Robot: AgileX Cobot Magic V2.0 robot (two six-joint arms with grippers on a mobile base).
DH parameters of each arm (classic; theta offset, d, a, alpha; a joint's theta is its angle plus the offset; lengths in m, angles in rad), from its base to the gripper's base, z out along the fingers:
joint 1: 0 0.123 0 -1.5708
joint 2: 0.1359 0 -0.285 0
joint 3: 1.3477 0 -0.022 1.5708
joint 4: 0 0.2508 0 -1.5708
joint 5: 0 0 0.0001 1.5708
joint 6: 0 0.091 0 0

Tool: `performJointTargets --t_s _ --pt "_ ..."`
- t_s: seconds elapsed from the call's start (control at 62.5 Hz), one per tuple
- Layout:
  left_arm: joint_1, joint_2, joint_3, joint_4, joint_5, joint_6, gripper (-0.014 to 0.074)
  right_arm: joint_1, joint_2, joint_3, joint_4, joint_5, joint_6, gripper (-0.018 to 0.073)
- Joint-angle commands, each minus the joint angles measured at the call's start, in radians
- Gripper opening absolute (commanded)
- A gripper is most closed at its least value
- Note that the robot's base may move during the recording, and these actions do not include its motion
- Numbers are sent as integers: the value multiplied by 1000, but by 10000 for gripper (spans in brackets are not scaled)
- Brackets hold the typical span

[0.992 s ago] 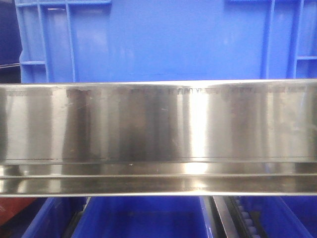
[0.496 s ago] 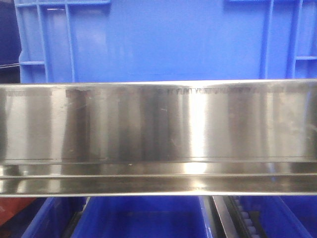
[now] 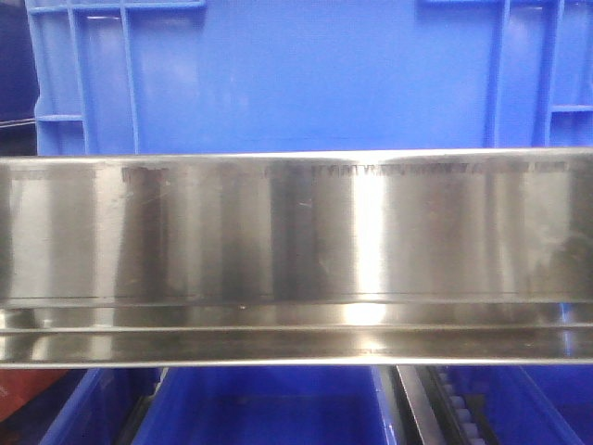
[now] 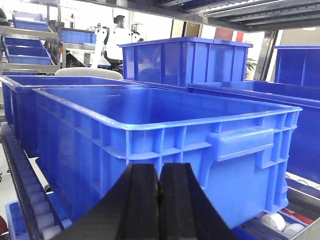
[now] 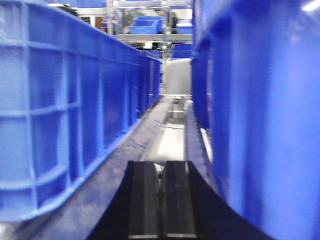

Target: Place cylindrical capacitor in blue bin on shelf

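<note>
The cylindrical capacitor is out of view in every frame. In the front view the shelf's shiny steel rail (image 3: 296, 250) fills the middle, with a blue bin (image 3: 296, 74) standing on it above. My left gripper (image 4: 159, 172) is shut with nothing between its black fingers; it sits just in front of the near wall of a large open blue bin (image 4: 165, 135). My right gripper (image 5: 161, 170) is also shut and empty, low in the narrow lane between two blue bins (image 5: 65, 105).
More blue bins (image 3: 269, 408) sit below the rail in the front view. In the left wrist view further bins (image 4: 185, 60) stand behind and to the right, on roller tracks (image 4: 30, 195). A tall blue bin wall (image 5: 260, 110) crowds the right gripper's right side.
The faint reflections along the top of the steel rail have shifted a little; nothing else in the front view has moved.
</note>
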Motion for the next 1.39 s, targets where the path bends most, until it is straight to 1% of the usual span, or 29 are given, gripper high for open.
performJointTargets --t_s 0.0,0.096,0.144,0.224,0.304,0.352,0.4,0.432,0.656,1.376 --pt "-7 -5 2 -5 -21 0 -111 -8 -57 4 1 18 -7 -163" --pt "-7 -5 2 -5 -21 0 -111 -8 -122 4 -1 106 -7 -163" --pt "-7 -5 2 -5 -21 0 -111 -8 -122 5 -1 159 -7 -163" --pt "-7 -5 2 -5 -21 0 -111 -14 -122 9 -3 172 -7 -163" --pt "-7 -5 2 -5 -21 0 -111 -36 -122 18 -5 161 -7 -163" --pt "-7 -5 2 -5 -21 0 -111 -48 -122 19 -5 125 -7 -163" --pt "-7 -5 2 -5 -21 0 -111 -58 -122 19 -5 48 -7 -163" --pt "-7 -5 2 -5 -21 0 -111 -60 -122 19 -5 39 -7 -163" --pt "-7 -5 2 -5 -21 0 -111 -60 -122 19 -5 62 -7 -163" --pt "-7 -5 2 -5 -21 0 -111 -60 -122 19 -5 60 -7 -163"
